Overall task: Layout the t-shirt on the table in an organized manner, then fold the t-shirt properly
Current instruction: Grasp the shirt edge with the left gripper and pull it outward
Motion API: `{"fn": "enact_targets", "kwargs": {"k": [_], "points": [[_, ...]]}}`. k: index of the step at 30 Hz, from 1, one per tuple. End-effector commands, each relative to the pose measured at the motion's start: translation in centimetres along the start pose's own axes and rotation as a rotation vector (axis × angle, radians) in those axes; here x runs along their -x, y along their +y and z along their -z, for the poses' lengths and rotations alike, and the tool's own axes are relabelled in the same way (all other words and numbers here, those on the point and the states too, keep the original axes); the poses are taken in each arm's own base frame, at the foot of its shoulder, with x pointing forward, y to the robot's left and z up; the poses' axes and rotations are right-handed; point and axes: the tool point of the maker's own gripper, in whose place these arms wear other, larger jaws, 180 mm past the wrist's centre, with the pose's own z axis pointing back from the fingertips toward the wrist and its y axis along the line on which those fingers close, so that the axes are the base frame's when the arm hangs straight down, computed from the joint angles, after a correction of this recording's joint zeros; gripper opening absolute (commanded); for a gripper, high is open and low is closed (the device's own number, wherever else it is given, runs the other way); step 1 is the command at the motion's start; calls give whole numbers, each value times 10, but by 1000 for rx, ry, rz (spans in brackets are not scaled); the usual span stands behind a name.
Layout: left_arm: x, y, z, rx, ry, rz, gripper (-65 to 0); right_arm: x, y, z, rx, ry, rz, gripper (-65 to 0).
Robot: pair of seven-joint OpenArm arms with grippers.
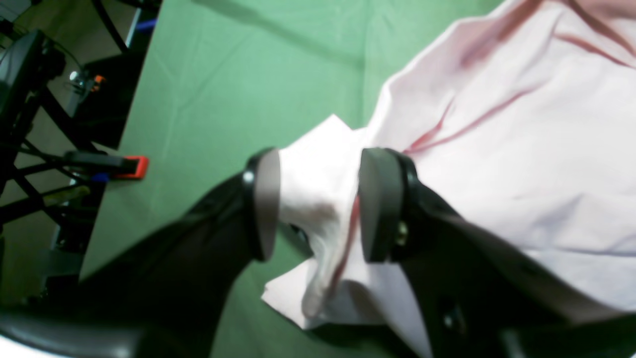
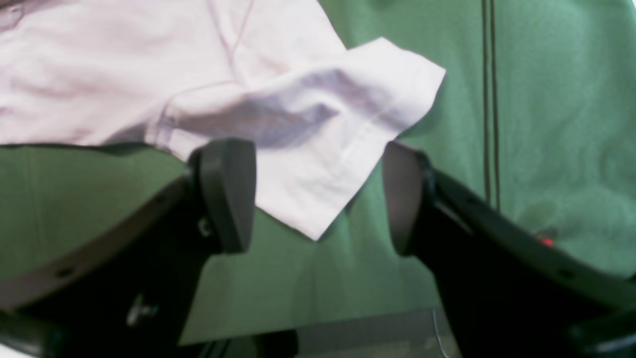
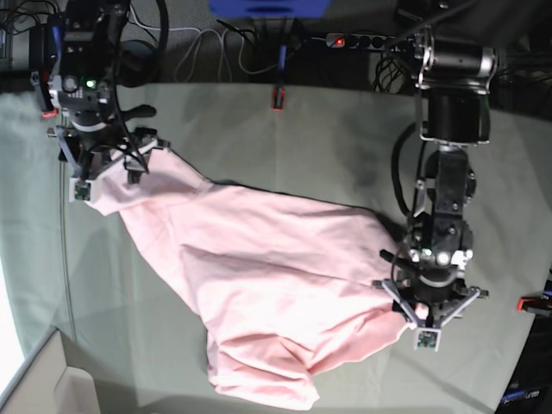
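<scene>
While the t-shirt [image 3: 259, 276] lies spread in a loose diagonal across the table [image 3: 328, 138], I judge we are in the laying-out stage, with nothing folded yet. From the base view it runs from the far corner under my right arm toward the near edge by my left arm, and the near hem is bunched and rumpled.

My left gripper [image 1: 318, 204] sits at one end of the cloth. Its pads stand apart with a pinch of pink fabric between them; the fabric touches the one pad, but a gap shows at the other, so I read the jaws as parted and the cloth as loose rather than clamped. I take it this corner sits here because it marks how far the shirt can be stretched.

My right gripper [image 2: 318, 199] hangs wide open over a sleeve [image 2: 318, 139], whose pointed end lies flat on the table between the pads without touching either. That placement suits a grasp on the sleeve to pull it square.

A red clamp [image 1: 134, 167] holds the table cover at its edge, well clear of the shirt.
</scene>
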Motion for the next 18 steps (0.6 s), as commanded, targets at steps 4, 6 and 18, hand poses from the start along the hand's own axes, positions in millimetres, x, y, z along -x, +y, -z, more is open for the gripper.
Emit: {"fn": "enact_targets", "kwargs": {"k": [4, 6, 18], "points": [[-11, 8, 6, -17, -23, -3, -596, -10, -2, -2, 3, -39, -4, -246], [-9, 8, 12, -19, -6, -3, -650, -10, -3, -2, 4, -37, -4, -246], [-137, 41, 18, -72, -213, -48, -642, -8, -4, -3, 8, -33, -6, -246]]}}
